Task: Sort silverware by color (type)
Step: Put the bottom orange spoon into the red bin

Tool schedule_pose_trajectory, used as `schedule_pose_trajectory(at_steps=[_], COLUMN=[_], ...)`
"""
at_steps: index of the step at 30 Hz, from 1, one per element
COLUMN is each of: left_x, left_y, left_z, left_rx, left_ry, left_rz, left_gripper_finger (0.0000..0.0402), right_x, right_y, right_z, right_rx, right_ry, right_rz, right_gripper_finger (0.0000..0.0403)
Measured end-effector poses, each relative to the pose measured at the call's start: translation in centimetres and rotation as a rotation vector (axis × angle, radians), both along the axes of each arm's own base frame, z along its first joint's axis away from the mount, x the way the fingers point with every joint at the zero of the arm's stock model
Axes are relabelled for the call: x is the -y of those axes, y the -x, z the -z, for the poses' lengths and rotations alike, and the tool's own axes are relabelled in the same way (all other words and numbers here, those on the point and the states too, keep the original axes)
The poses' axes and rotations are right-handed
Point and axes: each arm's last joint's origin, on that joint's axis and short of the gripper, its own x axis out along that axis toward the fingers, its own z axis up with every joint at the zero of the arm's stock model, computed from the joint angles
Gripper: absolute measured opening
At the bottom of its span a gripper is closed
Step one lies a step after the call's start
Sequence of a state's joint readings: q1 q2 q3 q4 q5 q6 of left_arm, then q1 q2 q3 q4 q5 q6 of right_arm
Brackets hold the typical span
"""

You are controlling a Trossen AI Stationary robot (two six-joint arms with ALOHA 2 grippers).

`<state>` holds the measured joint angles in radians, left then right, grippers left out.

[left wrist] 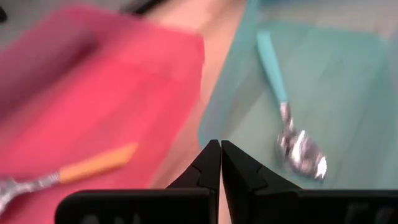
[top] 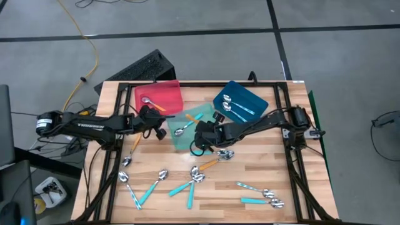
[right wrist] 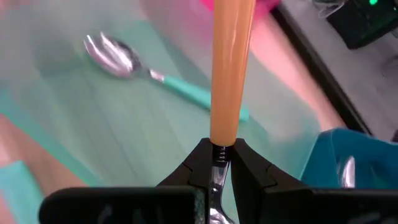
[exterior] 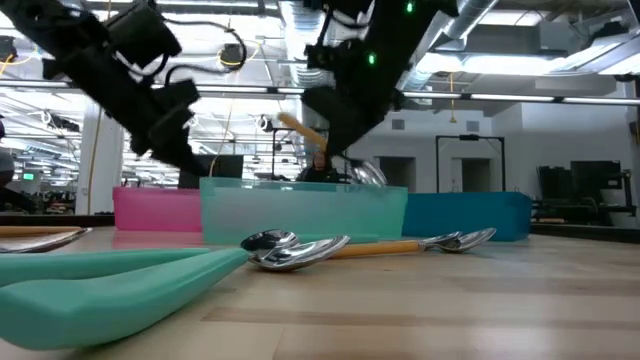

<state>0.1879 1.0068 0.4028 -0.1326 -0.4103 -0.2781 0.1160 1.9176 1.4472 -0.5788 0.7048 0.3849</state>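
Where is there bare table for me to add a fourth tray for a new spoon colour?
Bare wood lies right of the blue tray, toward the table's right edge, and in front of the red tray near the left edge. The front strip is crowded with spoons.

High: overhead, straight down on whole table (top: 250,169) | Low: tabletop level, facing room, close to teal tray (exterior: 300,210) | Wrist views: close, looking down on trays | Shared: teal tray, all four views.

Two matte black jointed arms, white lettering along the left arm (top: 87,125), black cabling, wedge-shaped fingers (left wrist: 208,168)
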Motion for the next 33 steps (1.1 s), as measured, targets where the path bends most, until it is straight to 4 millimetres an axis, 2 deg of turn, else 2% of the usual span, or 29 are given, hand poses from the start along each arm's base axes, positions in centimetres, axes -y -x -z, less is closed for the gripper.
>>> schedule_pose_trajectory(at_steps=[5,11,15,18,22,33], left_x=[-0.1,-0.3,-0.1,-0.1,-0.1,-0.2], left_y=[0.2,3.2,5.2,5.3,5.6,5.7], left_z=[-3.0,-4.3,-3.8,-4.1,-3.5,-1.0], left_rx=[0.002,-0.196,-0.221,-0.160,-0.152,-0.310], left_ry=[-0.078,-0.217,-0.196,-0.170,-0.141,-0.146], left_rz=[-0.041,-0.313,-0.469,-0.496,-0.598,-0.822], left_gripper_finger=[0.0000,0.0000,0.0000,0.0000,0.0000,0.0000], right_x=[0.0,0.1,0.0,0.0,0.0,0.0], right_y=[-0.1,-0.1,-0.1,-0.1,0.0,0.0], right_z=[-1.0,-1.9,-2.0,-2.0,-1.9,-1.9], right_rx=[0.013,0.047,0.044,0.041,0.032,0.011], right_ry=[0.016,0.018,0.018,0.020,0.022,0.038], right_rz=[-0.021,-0.025,-0.026,-0.029,-0.031,-0.055], right_gripper_finger=[0.0061,0.0060,0.0060,0.0060,0.0060,0.0060])
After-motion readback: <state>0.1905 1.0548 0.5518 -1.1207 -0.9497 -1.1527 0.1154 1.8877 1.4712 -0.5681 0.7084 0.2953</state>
